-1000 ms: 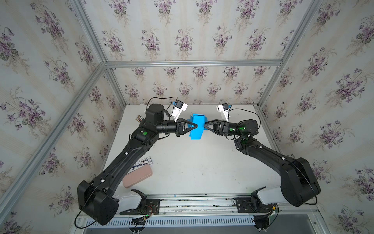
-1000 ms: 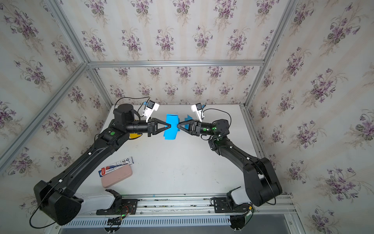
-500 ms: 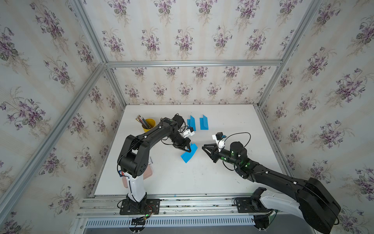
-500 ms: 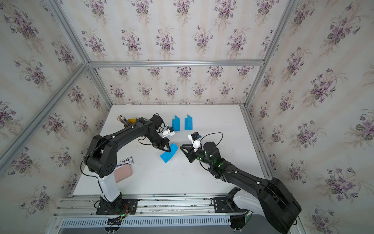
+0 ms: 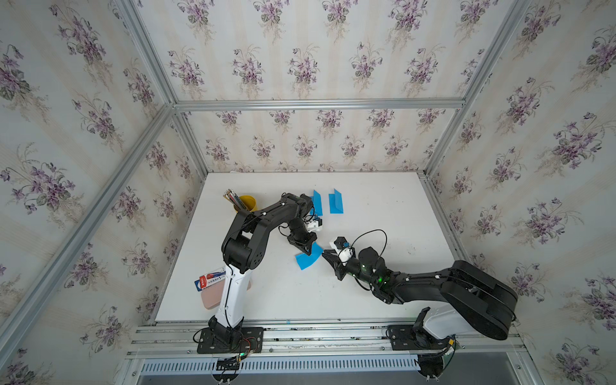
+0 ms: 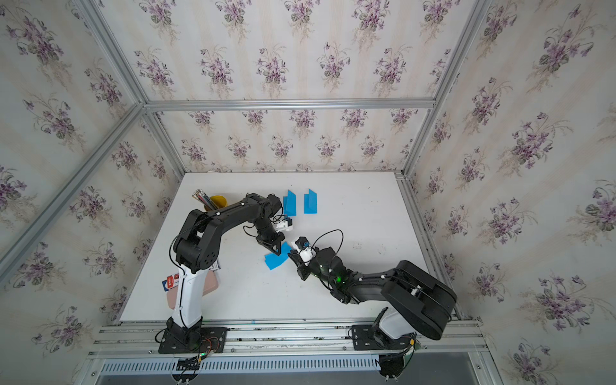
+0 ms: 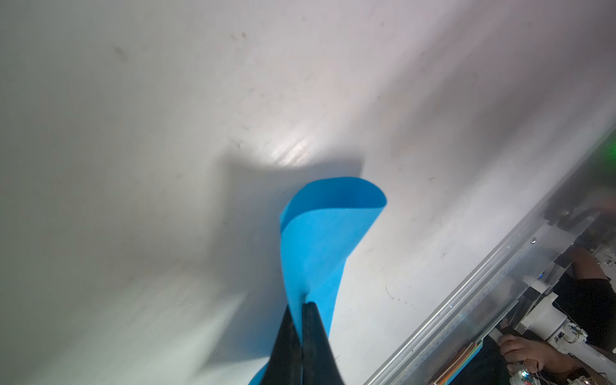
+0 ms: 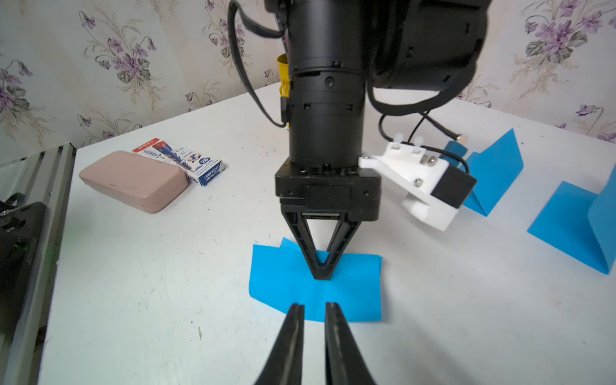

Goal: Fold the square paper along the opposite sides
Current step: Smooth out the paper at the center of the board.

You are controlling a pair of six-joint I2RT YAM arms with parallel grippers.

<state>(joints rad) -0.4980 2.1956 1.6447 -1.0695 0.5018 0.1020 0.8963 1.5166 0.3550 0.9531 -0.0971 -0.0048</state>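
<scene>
Right wrist: white table [image 8: 166, 293], floral wallpaper [image 8: 110, 63].

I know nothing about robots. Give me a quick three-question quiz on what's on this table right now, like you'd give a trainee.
1. True or false: the left gripper is shut on the curled blue paper.
2. Besides that paper, how many folded blue sheets stand farther back on the table? A) one B) two C) four
3. What colour is the case lying beside the printed box?
Key: 1 true; 2 B; 3 pink.
</scene>
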